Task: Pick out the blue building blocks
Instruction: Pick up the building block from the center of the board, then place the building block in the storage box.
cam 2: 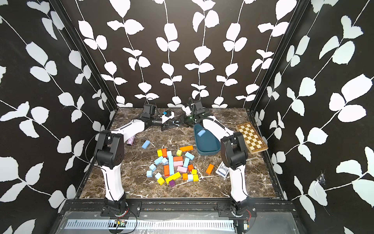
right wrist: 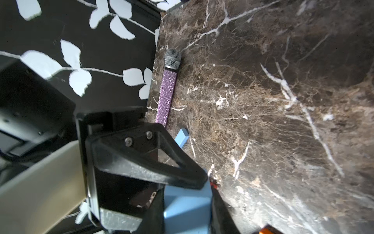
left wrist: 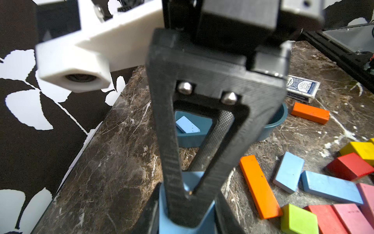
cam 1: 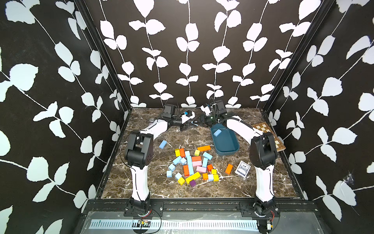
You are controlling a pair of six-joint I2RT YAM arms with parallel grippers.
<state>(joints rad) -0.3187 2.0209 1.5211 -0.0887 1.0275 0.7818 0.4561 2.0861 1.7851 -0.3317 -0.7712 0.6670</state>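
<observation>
At centre frame in both top views, most blue building blocks [cam 1: 190,165] lie loose on the counter [cam 1: 222,188] in a mixed pile with orange, yellow, pink and purple pieces. A lone blue bar [cam 1: 162,144] lies flat up-left of the pile. A second blue block [cam 1: 217,132] lies inside the teal tray [cam 1: 226,151], up-right of the pile. The held blue block [right wrist: 188,206] is off the counter, above the pile in frame, where both arms meet tip to tip. The left gripper [cam 1: 190,124] is narrow, pinching it. The right gripper [cam 1: 199,121] has its fingers on either side of the same block; clamped or not, cannot tell. A card deck [cam 1: 242,169] and a stray orange block [cam 1: 228,168] lie right of the pile. A chessboard [cam 1: 271,135] is at the right edge. A microphone [right wrist: 168,89] lies along the wall.
</observation>
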